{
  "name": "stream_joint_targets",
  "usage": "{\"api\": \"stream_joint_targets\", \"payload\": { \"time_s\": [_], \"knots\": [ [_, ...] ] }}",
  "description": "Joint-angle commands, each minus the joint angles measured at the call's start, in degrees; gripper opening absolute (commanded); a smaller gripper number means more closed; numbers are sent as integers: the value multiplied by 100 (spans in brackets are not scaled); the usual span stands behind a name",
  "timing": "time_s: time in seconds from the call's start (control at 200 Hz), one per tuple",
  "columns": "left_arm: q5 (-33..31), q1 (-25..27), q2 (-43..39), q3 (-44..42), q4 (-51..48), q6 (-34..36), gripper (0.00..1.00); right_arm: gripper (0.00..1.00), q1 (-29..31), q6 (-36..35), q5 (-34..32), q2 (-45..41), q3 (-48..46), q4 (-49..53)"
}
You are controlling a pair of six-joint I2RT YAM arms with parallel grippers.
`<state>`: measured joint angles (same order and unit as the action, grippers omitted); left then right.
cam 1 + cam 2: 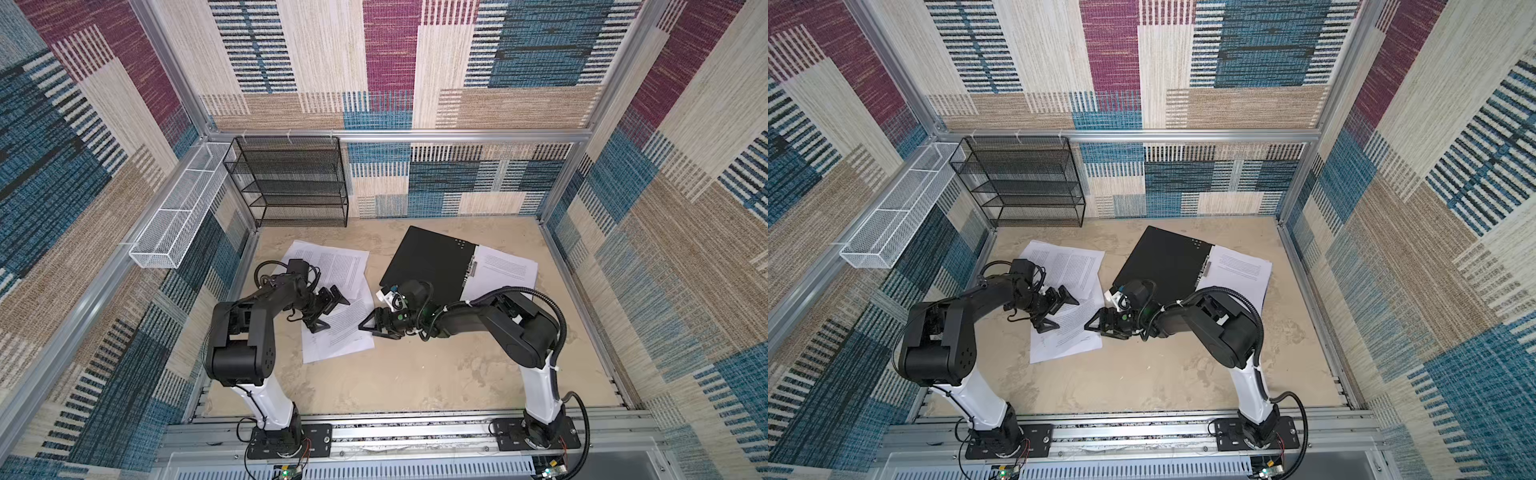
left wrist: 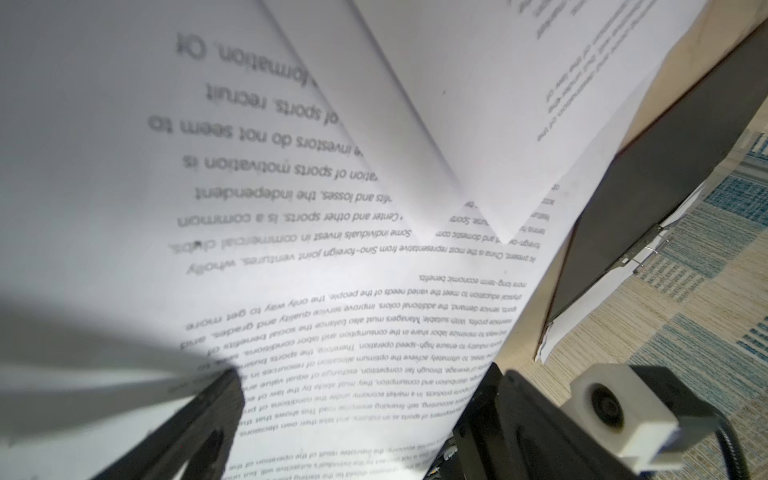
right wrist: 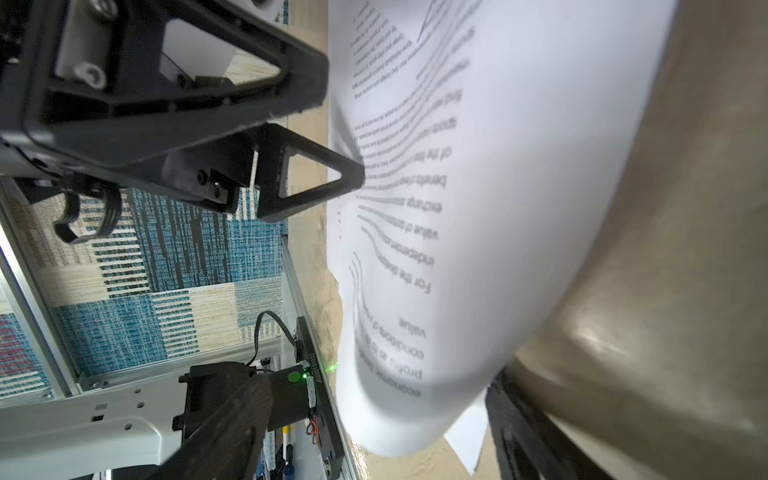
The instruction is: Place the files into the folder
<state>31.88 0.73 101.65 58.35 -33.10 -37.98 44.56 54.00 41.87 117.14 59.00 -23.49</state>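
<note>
Overhead pair; wrist cams near files (image 2: 249, 166)

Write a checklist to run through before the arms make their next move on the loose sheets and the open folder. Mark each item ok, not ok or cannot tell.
1. Folder lies open, black inside up: ok.
2. Left gripper open above the loose sheets: ok.
3. Right gripper open at the edge of the near sheet: ok.
4. Near sheet lying flat: not ok, it bulges in the right wrist view.
5. All sheets in the folder: not ok, the loose sheets lie on the table left of it.
6. Sheet on the folder's right half held by the clip: cannot tell.
</note>
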Motion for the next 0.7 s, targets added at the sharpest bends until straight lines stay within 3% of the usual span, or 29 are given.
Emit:
{"api": "stream_joint_targets", "payload": {
  "time_s": [0.0,0.31,0.461,0.596,0.696],
  "knots": [
    [-531,35,305,-259,-155,17,100,85,1,113,15,130,211,-161],
    [-577,-27,251,-253,-311,196,100,86,-270,-854,-325,583,1105,441],
    [-530,-69,237,-263,-342,225,100,84,-441,-1241,-152,763,1454,626],
    [-523,-89,234,-238,-364,247,100,73,-492,-1506,148,1175,2121,1003],
    [-516,-107,230,-229,-398,271,100,59,-492,-1505,132,1331,2348,1204]
  ]
}}
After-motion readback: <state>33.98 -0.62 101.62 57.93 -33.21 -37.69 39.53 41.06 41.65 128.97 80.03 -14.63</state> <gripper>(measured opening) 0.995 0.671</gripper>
